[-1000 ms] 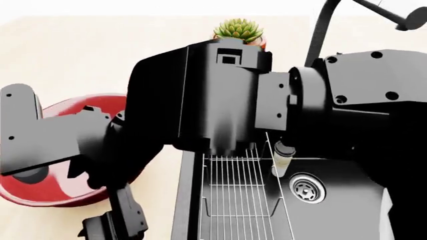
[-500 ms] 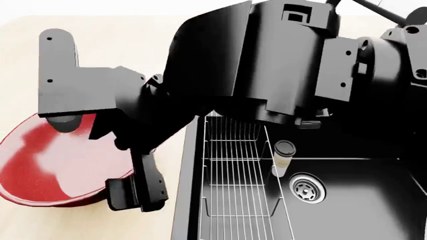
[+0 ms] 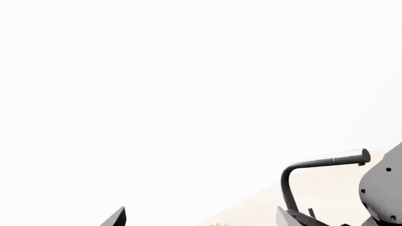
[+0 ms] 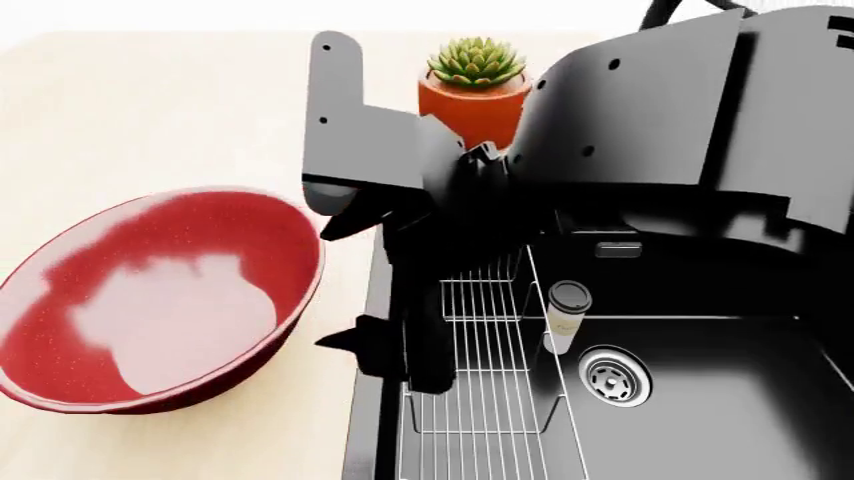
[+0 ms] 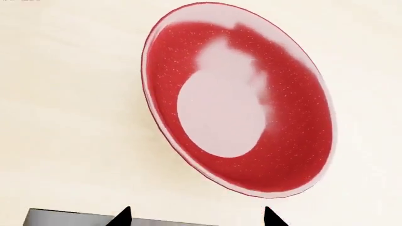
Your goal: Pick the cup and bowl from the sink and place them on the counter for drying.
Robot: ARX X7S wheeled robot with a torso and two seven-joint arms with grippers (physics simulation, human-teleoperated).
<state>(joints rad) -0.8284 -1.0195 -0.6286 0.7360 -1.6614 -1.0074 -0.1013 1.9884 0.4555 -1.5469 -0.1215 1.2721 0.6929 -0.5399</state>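
The large red speckled bowl (image 4: 160, 300) sits on the beige counter (image 4: 174, 120), left of the sink, and fills the right wrist view (image 5: 242, 99). The small off-white cup (image 4: 567, 318) with its dark lid stands in the black sink (image 4: 707, 400), beside the wire rack (image 4: 481, 400). My right gripper (image 4: 354, 240) hangs over the sink's left edge, open wide and empty (image 5: 196, 217), apart from the bowl. My left gripper (image 3: 201, 221) is open and empty, facing the white background; I cannot pick it out in the head view.
An orange pot with a green succulent (image 4: 474, 95) stands on the counter behind the sink. The dark gooseneck faucet (image 3: 314, 165) rises at the back. A steel drain (image 4: 614, 378) lies next to the cup. Black arm links fill the upper right.
The right gripper has lifted off the bowl and swung right to the sink's left edge. The bowl stays on the counter, now uncovered. The cup has not moved.
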